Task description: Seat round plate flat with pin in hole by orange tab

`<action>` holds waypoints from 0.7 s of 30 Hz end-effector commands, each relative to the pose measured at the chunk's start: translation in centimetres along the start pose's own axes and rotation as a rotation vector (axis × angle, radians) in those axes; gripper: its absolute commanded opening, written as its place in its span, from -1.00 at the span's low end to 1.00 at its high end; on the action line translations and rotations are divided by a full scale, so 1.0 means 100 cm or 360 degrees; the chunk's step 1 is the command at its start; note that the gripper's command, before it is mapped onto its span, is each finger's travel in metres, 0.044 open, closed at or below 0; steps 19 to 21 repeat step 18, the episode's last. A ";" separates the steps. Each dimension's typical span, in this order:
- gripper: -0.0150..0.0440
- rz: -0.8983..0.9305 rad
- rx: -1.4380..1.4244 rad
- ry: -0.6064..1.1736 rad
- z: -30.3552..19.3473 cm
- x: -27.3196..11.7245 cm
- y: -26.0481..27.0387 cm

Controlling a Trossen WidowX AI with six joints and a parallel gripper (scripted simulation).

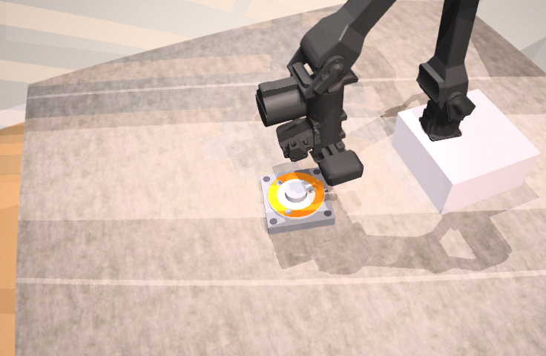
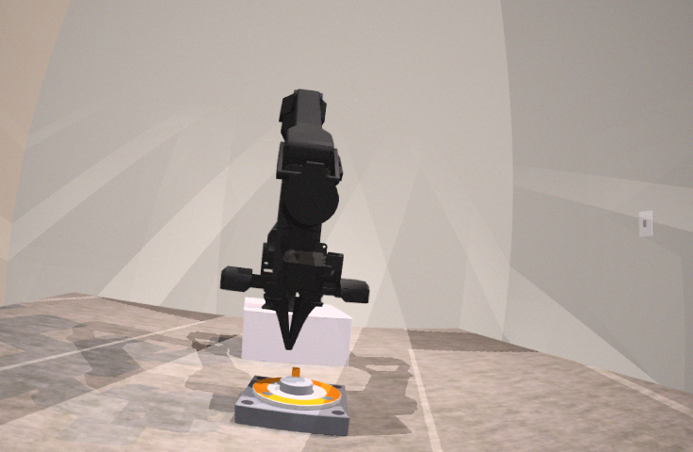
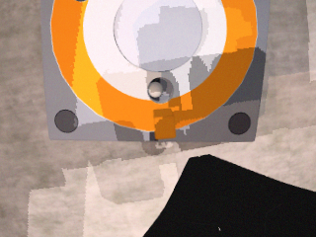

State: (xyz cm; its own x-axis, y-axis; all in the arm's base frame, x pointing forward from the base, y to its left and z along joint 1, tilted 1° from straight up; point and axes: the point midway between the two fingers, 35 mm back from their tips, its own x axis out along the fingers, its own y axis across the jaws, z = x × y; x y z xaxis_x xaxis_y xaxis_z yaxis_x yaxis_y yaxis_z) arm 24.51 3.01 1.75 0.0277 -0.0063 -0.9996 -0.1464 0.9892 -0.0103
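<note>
The round orange, yellow and white plate (image 1: 274,202) (image 2: 283,398) (image 3: 64,44) sits around the post (image 1: 296,189) (image 2: 296,384) (image 3: 158,35) on the grey base (image 1: 300,226) (image 2: 291,421) (image 3: 212,132). Its orange tab (image 2: 296,372) (image 3: 165,124) points toward the arm's mount. In the wrist view the pale round pin (image 3: 155,89) shows inside the hole beside the tab, toward the hole's left side. The plate looks about parallel to the base; a small gap beneath it cannot be ruled out. My gripper (image 2: 288,348) is shut and empty, above and beyond the tab, touching nothing. The top view hides its fingertips.
The white block (image 1: 487,138) (image 2: 326,341) under the arm's mount stands behind the base in the exterior view, and to its right in the top view. The base has dark round holes at its corners. Arm shadows cross the table top.
</note>
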 end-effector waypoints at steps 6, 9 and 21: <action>-0.49 0.0000 0.0002 -0.0010 0.000 -0.008 0.000; -0.49 0.0000 0.0002 -0.0010 0.000 -0.008 0.000; -0.49 0.0000 0.0002 -0.0010 0.000 -0.008 0.000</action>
